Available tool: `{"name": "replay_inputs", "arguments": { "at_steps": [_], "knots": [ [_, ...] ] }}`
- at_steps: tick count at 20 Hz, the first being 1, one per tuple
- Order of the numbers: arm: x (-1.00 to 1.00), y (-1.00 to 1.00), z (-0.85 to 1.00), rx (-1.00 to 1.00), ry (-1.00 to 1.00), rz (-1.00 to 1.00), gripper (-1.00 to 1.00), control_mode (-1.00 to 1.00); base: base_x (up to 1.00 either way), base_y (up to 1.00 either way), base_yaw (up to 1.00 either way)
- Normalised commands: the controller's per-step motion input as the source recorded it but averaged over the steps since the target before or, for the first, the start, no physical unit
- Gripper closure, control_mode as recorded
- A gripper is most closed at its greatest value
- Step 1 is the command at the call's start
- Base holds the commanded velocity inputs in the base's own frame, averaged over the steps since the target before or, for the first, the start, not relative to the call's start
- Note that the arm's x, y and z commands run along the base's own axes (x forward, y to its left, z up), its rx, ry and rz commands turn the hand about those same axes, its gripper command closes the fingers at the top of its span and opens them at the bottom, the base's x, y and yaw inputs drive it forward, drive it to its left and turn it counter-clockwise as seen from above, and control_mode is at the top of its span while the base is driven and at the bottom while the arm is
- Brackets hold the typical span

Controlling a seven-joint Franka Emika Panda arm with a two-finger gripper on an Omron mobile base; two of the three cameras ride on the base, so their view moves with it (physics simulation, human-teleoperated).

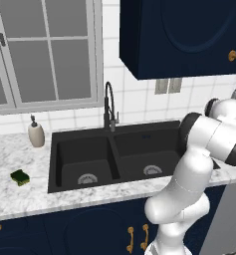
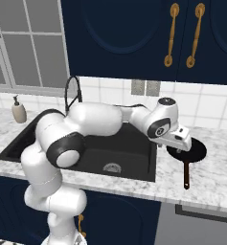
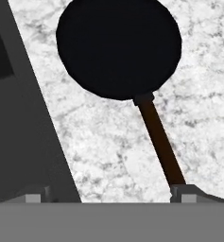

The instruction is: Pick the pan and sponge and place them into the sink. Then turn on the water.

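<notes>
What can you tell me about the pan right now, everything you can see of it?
The pan is round, shallow and matte black, with a straight dark brown handle running toward the camera. It lies flat on the marble counter, right of the sink, apart from its rim. The open gripper hovers above the handle's end; its fingers do not touch it.

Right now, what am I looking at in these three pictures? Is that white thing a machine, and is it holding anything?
Yes: it is a white robot arm in a computer-drawn kitchen. Two pictures come from cameras behind the arm, to its left and right. The third looks down from its hand. Its tool stands open and empty above the black pan, which lies on the marble counter right of the black sink. Both fingertips are well above the pan's handle. Left of the sink lie a green sponge and a soap bottle. No water shows at the tap.
</notes>
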Motion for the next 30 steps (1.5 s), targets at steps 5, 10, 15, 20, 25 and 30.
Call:
{"name": "replay_inputs", "arguments": {
  "at_steps": [5,10,15,20,25,30],
  "knots": [
    [0.0,-0.1,-0.06,0.0,0.0,0.0,-1.0,-1.0,0.0,0.0,0.0],
    [0.0,-0.15,-0.19,0.0,0.05,0.01,-1.0,-1.0,0.0,0.0,0.0],
    [0.0,-0.22,-0.4,0.0,0.06,0.01,-1.0,-1.0,0.0,0.0,0.0],
    [0.0,-0.26,-0.36,0.0,0.07,0.02,-1.0,-1.0,0.0,0.0,0.0],
    [0.0,-0.28,-0.34,0.0,0.08,0.03,-1.0,-1.0,0.0,0.0,0.0],
    [0.01,-0.16,-0.32,0.0,0.02,0.03,-1.0,-1.0,0.0,0.0,0.0]
  ]
}}
